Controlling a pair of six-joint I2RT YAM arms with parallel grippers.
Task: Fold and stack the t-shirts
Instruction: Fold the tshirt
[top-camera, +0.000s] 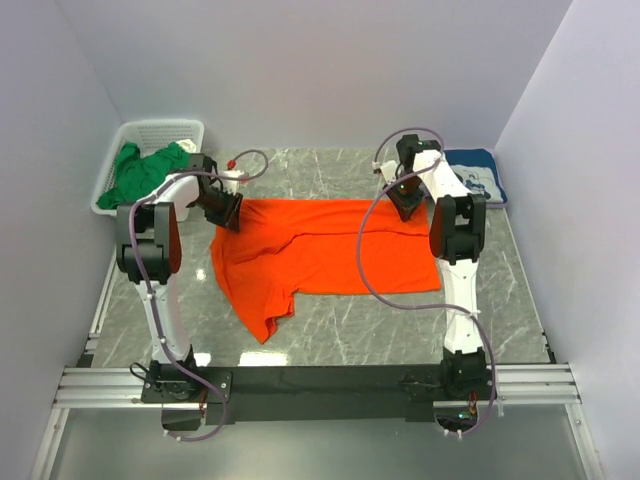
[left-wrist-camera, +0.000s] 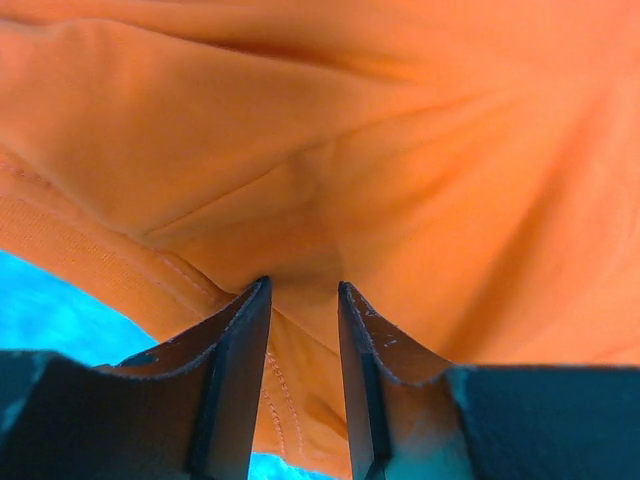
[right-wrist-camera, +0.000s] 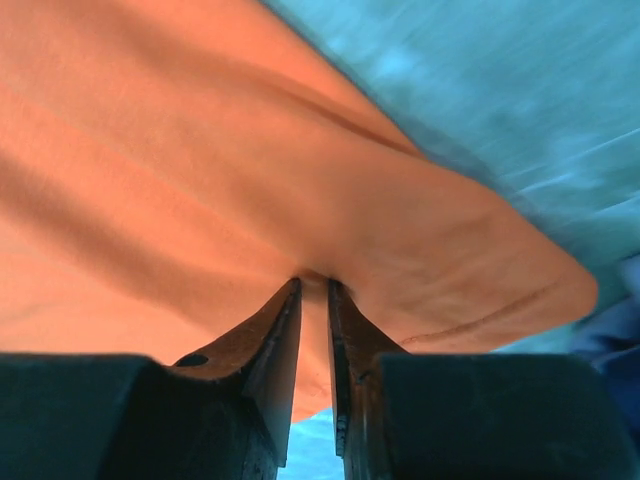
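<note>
The orange t-shirt (top-camera: 320, 255) lies spread across the middle of the table, partly folded, with one sleeve trailing toward the near left. My left gripper (top-camera: 226, 212) is partly open at its far left corner; in the left wrist view the cloth (left-wrist-camera: 330, 170) is between the fingers (left-wrist-camera: 235, 380). My right gripper (top-camera: 405, 203) is slightly open at its far right corner, with the cloth (right-wrist-camera: 250, 190) bunched between the fingertips. The green t-shirt (top-camera: 148, 170) lies crumpled in the basket. The navy t-shirt (top-camera: 478, 175) with white print lies folded at the far right.
The white lattice basket (top-camera: 160, 132) stands at the far left corner. The grey marble tabletop (top-camera: 400, 325) is walled in by white panels. A metal rail (top-camera: 330, 385) runs along the near edge at the arm bases.
</note>
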